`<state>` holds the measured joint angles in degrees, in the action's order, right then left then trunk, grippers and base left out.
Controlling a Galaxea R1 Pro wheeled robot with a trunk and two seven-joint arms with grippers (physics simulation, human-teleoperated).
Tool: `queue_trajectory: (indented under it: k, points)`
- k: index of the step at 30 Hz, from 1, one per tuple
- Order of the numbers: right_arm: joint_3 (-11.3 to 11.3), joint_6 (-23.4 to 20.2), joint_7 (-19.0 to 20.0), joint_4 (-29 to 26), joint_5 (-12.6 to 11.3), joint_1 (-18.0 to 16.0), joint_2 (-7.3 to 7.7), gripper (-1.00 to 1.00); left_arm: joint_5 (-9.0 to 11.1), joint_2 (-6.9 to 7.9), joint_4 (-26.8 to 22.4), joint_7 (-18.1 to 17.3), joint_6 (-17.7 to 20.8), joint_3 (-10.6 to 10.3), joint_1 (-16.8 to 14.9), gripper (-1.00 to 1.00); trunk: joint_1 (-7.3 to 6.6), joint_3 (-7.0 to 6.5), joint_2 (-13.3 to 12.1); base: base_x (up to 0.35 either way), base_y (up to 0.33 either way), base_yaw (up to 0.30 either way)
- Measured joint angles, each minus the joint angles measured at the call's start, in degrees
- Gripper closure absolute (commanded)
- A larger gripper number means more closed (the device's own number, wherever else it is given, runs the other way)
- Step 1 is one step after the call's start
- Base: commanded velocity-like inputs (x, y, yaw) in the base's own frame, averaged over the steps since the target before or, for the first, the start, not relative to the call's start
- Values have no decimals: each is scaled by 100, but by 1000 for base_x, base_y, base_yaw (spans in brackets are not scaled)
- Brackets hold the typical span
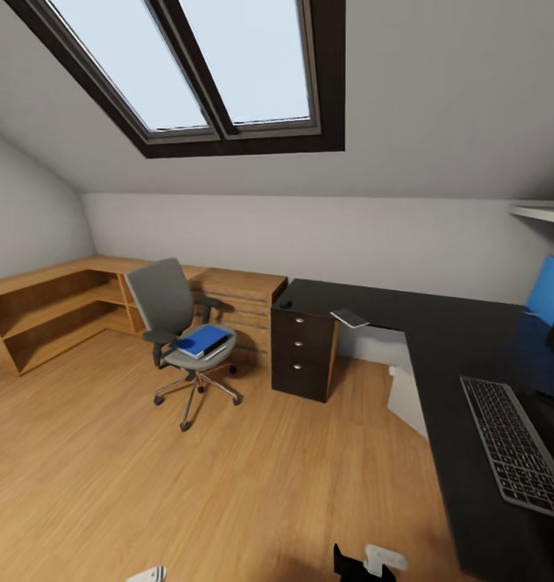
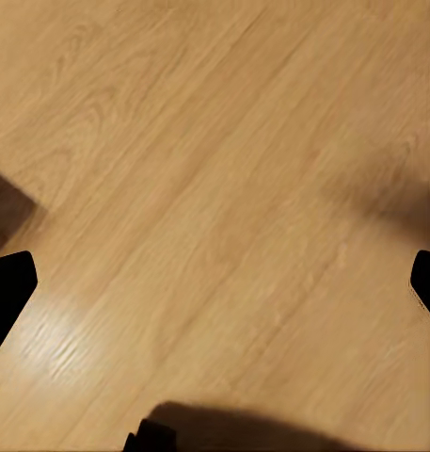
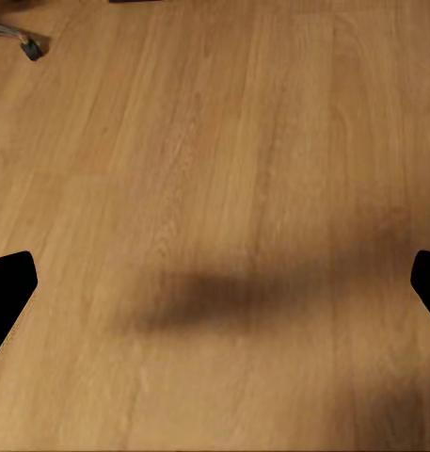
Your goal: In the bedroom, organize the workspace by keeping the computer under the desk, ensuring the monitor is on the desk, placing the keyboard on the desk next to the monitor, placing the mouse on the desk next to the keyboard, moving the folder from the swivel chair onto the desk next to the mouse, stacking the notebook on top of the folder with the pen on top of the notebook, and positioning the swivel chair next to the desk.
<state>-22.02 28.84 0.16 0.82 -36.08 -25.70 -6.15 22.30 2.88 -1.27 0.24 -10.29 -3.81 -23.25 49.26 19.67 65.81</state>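
Desk point(image 1: 471, 339) is stretching along the far wall and down the head view's right side, its glossy black top carrying the keyboard point(image 1: 515, 444) near the right edge and the grey notebook point(image 1: 349, 318) above the drawer unit point(image 1: 302, 352). Swivel chair point(image 1: 183, 323) is standing well apart from it on the wooden floor point(image 1: 188, 485), with the blue folder point(image 1: 202, 341) lying on its seat. Both grippers are hanging spread wide over bare floorboards: the left gripper point(image 2: 215, 282) and the right gripper point(image 3: 215, 282) are each showing dark fingertips at opposite edges, gripping and touching nothing.
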Motion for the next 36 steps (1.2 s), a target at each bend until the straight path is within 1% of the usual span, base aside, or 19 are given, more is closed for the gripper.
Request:
queue_trajectory:
  k: [9,16,28,36]
  points:
    - [0,-2,0,-2,2,0,9,-100,5,1,0,3,0,2,0,-100,-197,-162,-361,262,0,3]
    - [0,-3,0,-2,3,0,11,-100,6,1,1,4,-2,1,0,-100,-349,-288,-643,48,24,0]
    - [0,-3,0,-2,4,0,11,-100,9,1,1,3,-10,1,0,-100,-613,-504,-1125,12,113,0]
    - [0,1,0,-2,3,0,11,-100,0,1,1,0,-10,0,0,-100,-791,-647,-1445,224,175,0]
